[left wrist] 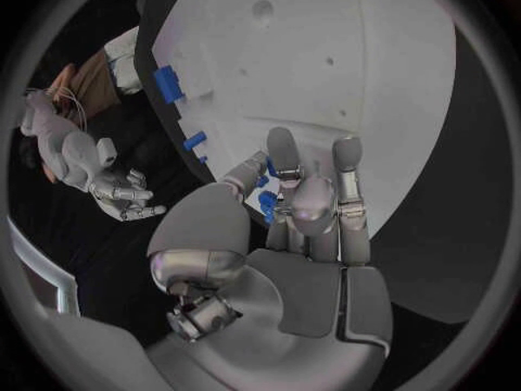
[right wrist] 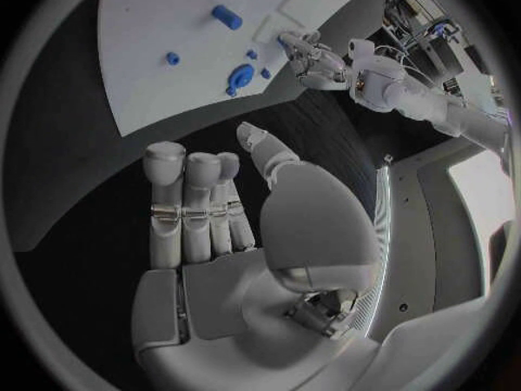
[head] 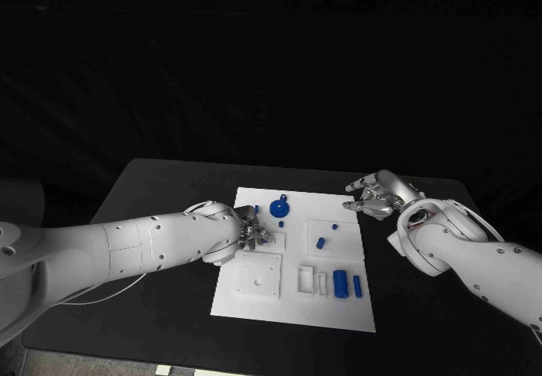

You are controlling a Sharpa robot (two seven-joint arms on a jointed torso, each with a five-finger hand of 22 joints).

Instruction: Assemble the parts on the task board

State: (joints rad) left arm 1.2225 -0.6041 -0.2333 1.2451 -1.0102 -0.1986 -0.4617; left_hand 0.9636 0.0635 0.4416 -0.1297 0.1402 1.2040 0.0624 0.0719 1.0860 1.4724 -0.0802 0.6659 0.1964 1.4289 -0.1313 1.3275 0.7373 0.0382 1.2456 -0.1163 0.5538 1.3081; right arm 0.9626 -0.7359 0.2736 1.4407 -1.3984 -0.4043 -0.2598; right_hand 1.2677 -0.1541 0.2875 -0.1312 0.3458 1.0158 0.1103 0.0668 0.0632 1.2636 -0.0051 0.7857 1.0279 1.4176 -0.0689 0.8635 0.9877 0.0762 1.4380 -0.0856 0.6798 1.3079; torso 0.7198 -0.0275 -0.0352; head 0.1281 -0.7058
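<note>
Black worktop [head: 158,313] under white task board [head: 339,309]: left hand [head: 251,232] fingers [left wrist: 285,161] seemingly pinching a blue part [left wrist: 266,202] to seat it, right hand [head: 378,196] spread, waiting beside far edge.

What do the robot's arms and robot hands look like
Both arms are smooth white rounded shells. Each ends in a silver metallic robot hand, left and right, with jointed fingers and pale grey pads. A thin pale cable trails beneath the left arm.

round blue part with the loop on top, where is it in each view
Head view: round blue part near the task board's far edge.
Left wrist view: cannot tell it among the blue pieces.
Right wrist view: near the board's edge.
Shared landmark: left hand.
</note>
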